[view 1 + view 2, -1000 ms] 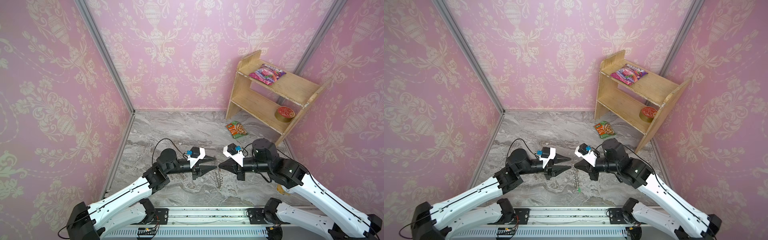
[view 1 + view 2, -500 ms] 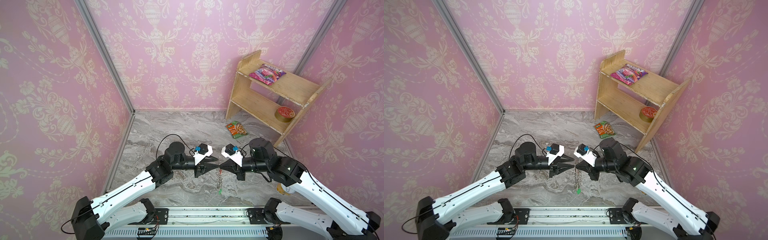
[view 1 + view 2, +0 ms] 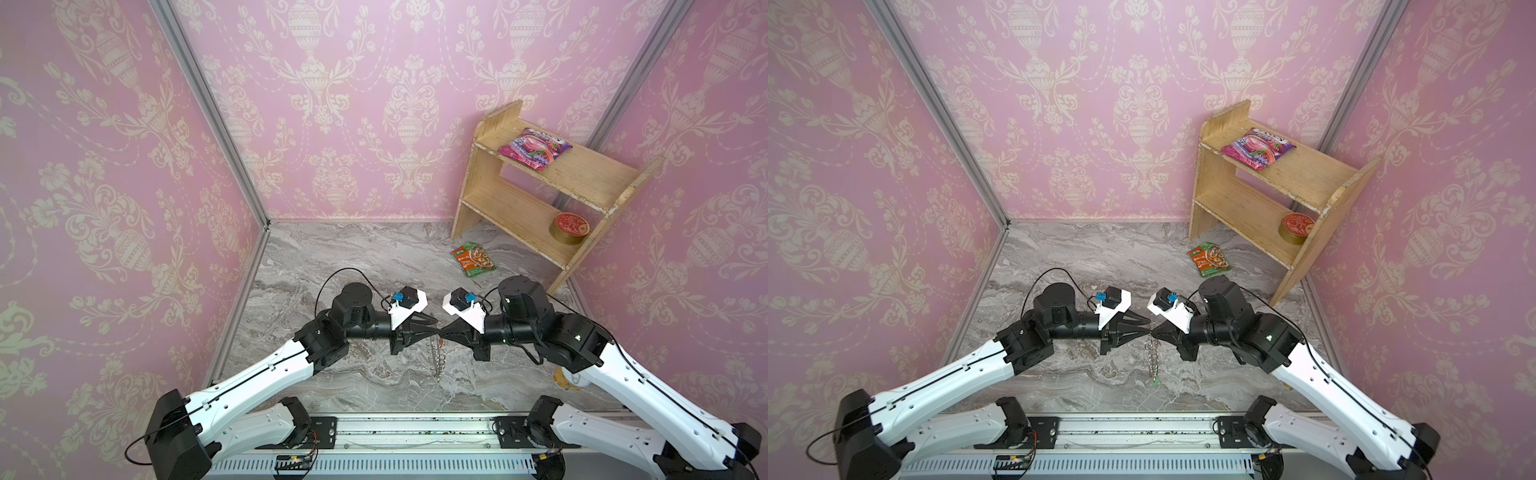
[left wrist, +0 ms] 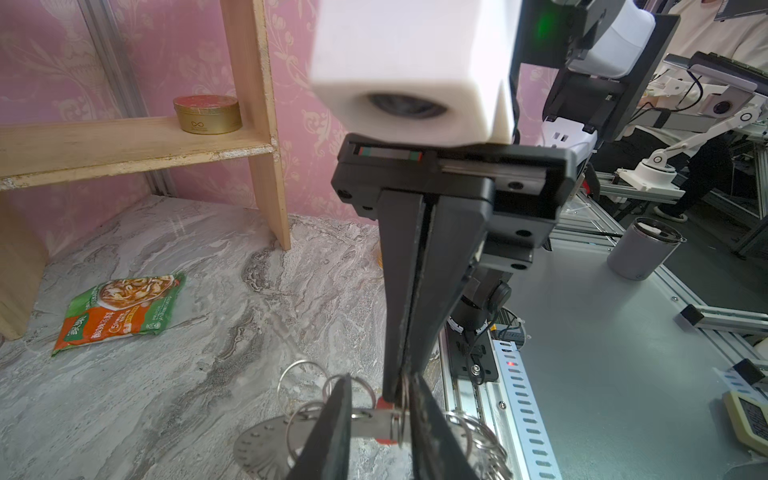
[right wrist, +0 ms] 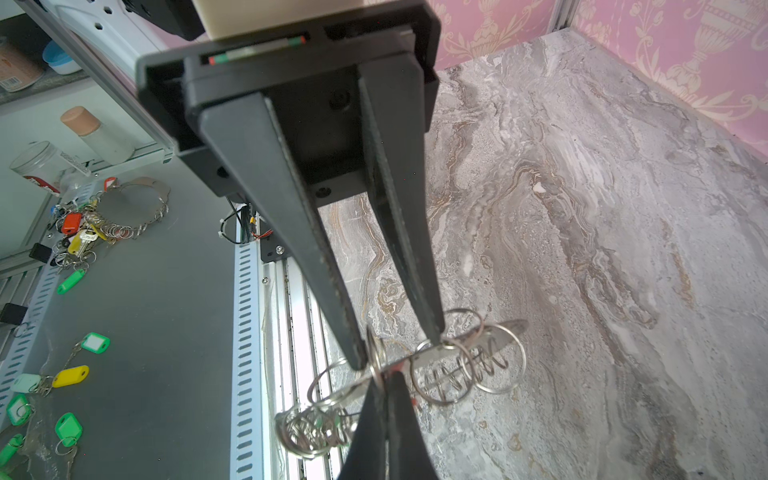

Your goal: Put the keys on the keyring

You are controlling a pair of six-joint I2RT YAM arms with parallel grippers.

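Left gripper (image 3: 437,326) moved in, tips meeting right gripper (image 3: 443,332) near marble tabletop's (image 3: 353,257) front edge.
Right clamps hanging flat grey metal keyring (image 3: 437,359); left part-open astride small silvery red-tagged key (image 4: 374,417).

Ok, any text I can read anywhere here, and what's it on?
Nothing reads clearly enough to quote.
Floor packet: white Chinese characters on orange, too blurred.
Tin: an infinity-shaped mark; the small print under it is unreadable.
Shelf packet: lettering too small.
Red tag: no writing shows.
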